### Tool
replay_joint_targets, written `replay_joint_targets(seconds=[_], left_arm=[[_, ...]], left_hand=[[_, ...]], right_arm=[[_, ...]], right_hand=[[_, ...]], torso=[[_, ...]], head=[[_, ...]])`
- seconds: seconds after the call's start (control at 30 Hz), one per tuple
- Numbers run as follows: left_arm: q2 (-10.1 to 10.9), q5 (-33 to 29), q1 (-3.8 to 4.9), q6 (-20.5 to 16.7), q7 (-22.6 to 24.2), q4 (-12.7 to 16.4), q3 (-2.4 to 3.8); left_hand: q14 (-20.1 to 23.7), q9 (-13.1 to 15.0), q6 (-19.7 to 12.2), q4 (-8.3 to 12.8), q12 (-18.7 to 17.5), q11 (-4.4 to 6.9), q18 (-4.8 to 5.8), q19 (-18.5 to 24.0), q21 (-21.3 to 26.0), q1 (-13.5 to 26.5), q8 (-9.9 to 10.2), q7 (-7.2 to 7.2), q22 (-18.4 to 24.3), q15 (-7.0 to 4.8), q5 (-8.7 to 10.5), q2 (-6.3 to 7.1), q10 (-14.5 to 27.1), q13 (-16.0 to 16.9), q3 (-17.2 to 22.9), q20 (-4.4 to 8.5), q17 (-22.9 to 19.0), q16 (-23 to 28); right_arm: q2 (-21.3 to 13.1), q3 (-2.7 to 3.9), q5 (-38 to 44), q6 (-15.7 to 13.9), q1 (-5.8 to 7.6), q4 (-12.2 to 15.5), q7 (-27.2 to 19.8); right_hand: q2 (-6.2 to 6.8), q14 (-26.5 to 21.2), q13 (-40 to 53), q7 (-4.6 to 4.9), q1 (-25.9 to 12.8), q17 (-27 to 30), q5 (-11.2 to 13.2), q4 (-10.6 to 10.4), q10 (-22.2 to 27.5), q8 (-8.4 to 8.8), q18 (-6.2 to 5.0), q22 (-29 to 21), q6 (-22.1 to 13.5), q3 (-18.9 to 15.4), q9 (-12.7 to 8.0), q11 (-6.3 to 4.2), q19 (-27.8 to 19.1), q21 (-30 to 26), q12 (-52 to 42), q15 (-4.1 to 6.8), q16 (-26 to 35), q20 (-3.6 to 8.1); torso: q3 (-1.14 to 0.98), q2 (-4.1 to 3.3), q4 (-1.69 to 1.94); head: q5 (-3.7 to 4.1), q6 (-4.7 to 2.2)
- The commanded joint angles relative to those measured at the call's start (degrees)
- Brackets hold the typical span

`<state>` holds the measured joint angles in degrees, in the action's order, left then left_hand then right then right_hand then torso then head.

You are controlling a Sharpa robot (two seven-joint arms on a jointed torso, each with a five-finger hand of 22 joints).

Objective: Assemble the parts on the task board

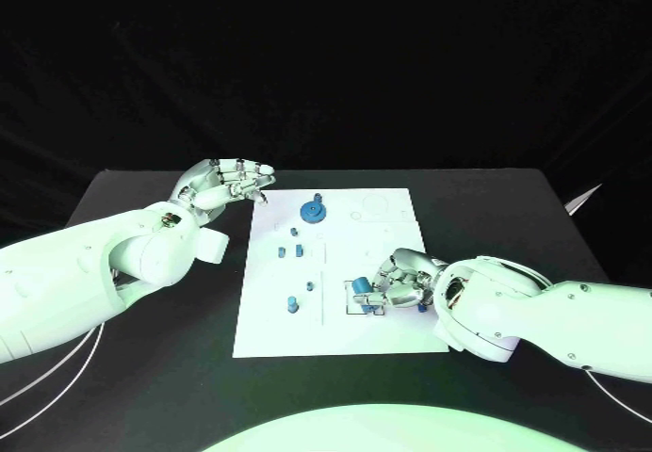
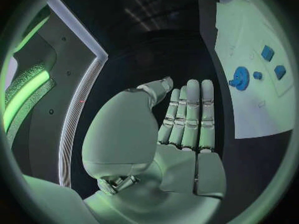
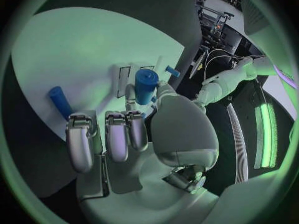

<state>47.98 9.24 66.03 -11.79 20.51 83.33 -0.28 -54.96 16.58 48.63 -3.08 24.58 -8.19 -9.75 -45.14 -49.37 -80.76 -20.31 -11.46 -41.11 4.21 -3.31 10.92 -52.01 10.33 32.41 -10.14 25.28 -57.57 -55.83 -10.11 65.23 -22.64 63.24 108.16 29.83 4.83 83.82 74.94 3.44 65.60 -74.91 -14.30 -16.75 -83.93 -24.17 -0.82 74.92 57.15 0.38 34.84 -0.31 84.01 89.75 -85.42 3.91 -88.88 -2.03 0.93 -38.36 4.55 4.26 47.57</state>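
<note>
Right hand [image 1: 396,284] fingers hide its blue cylinder's [image 3: 146,85] base

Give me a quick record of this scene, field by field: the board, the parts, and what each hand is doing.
board: white task board in the middle of the black table
gear: blue gear near the board's far end
loose part: small blue cylinder lying on the board's left side
left hand: left hand beside the board's far left corner, holding nothing
right hand: right hand holds a blue cylinder over the board
</note>
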Motion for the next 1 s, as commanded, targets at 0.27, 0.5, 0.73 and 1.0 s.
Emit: replay_joint_targets(seconds=[0.27, 0.5, 0.73, 1.0], left_arm=[[0.1, -0.2, 0.01, 1.1, 0.1, 0.3, 0.04], [0.1, -0.2, 0.01, 1.2, 0.1, 0.4, 0.04], [0.2, -0.2, 0.01, 1.2, 0.1, 0.5, 0.04], [0.3, -0.2, 0.01, 1.1, 0.1, 0.5, 0.04]], left_hand=[[0.4, 0.0, -0.4, 0.1, 0.3, -0.07, -0.69, 0.2, 0.3, 0.0, -0.3, -0.13, 0.1, 0.14, -0.13, -0.19, 0.5, -0.1, -0.1, -0.10, -0.1, 0.4], [0.5, 0.0, -0.4, 0.3, 0.3, -0.09, -0.69, 0.2, 0.3, -0.1, -0.3, -0.12, 0.1, 0.13, -0.12, -0.11, 0.6, -0.1, -0.1, -0.09, -0.1, 0.5], [0.5, 0.0, -0.4, 0.3, 0.3, -0.09, -0.69, 0.2, 0.3, -0.1, -0.3, -0.12, 0.1, 0.13, -0.12, -0.11, 0.6, -0.1, -0.1, -0.09, -0.1, 0.5], [0.5, 0.0, -0.5, 0.2, 0.3, -0.11, -0.68, 0.3, 0.3, -0.1, -0.3, -0.15, 0.1, 0.16, -0.12, -0.15, 0.6, -0.1, -0.1, -0.10, -0.1, 0.5]], right_arm=[[0.7, 0.00, 2.1, 0.8, -0.06, -0.7, 0.0], [1.1, 0.00, 3.3, 0.1, -0.06, -1.2, 0.4], [1.5, 0.00, 4.9, -0.3, -0.06, -1.7, 0.9], [1.8, 0.00, 6.5, -0.6, -0.06, -1.8, 1.0]], right_hand=[[0.38, 5.6, 11.9, 0.07, -2.0, -12.3, -0.2, -0.1, -3.7, -0.61, 0.82, 15.1, 0.3, -1.6, 0.2, -0.41, 6.0, 0.3, 0.4, 0.48, -0.1, 0.35], [0.53, 5.6, 11.7, 0.08, -4.9, -12.2, -0.2, -0.1, -3.5, -1.01, 0.82, 15.1, 0.0, -4.4, 0.5, -0.40, 6.0, 0.3, 0.9, 0.47, -0.1, 0.37], [1.07, 5.6, 11.4, 0.10, -6.8, -12.1, -0.4, -0.2, -3.2, -1.28, 0.82, 15.1, -0.2, -6.4, 0.7, -0.38, 6.0, 0.3, 1.5, 0.46, 0.0, 0.35], [1.57, 5.6, 11.3, 0.16, -7.8, -12.1, -0.6, -0.3, -3.1, -1.28, 0.82, 15.1, -0.5, -7.2, 0.7, -0.32, 6.0, 0.3, 1.7, 0.42, 0.0, 0.32]], torso=[[0.01, 0.02, 0.08], [0.02, 0.03, -0.01], [-0.01, 0.06, 0.00], [-0.01, 0.07, -0.01]], head=[[-0.09, -0.03], [-0.15, 0.04], [-0.13, 0.11], [-0.03, 0.16]])
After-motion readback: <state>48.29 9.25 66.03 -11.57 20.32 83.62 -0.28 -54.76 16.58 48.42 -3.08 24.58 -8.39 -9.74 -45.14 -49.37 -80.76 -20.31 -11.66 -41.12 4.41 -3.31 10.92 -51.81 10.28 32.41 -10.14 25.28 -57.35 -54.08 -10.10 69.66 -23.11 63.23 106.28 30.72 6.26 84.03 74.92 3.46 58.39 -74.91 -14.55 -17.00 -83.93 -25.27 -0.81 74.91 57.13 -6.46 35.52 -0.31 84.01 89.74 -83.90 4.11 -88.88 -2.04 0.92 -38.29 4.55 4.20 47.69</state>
